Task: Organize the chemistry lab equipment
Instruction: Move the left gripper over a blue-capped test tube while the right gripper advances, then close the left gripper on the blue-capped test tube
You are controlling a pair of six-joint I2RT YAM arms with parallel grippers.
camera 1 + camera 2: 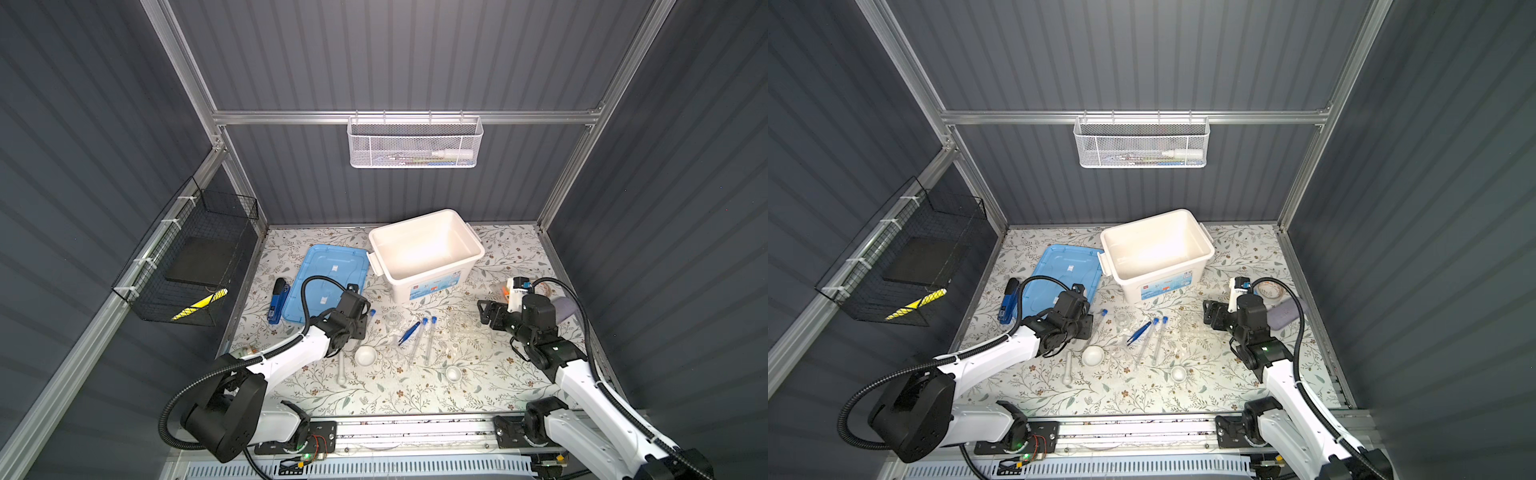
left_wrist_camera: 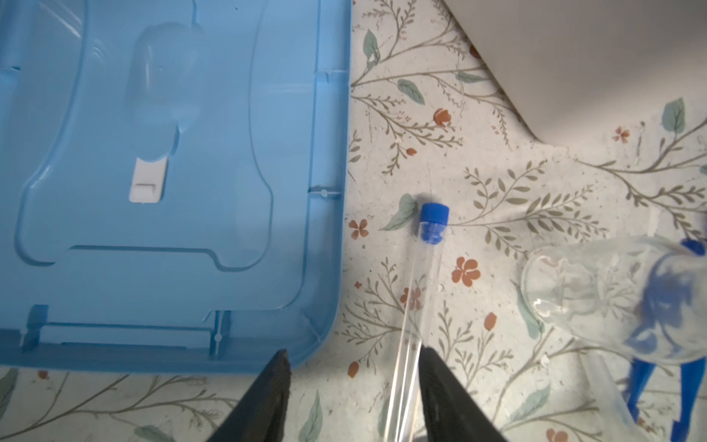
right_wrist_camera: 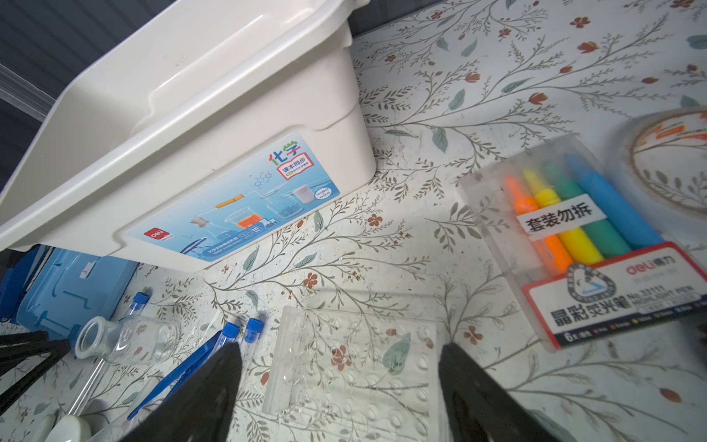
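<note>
Pick-up of clear blue-capped test tube (image 2: pixel 422 275), flat beside blue plastic lid (image 2: pixel 172 191).
Left gripper (image 2: pixel 352 352) part open above tube (neither finger (image 2: pixel 440 382) touching, no clamp yet). Next, likely: close gently, lift level, carry to clear plastic rack (image 3: pixel 355 382) near open right gripper (image 3: pixel 340 346).

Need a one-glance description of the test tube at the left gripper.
Find the blue lid lying flat left of the white bin. Just off its right edge one blue-capped test tube lies alone, below the left gripper's open jaws. The other two tubes lie side by side beyond the blue tweezers.
</note>
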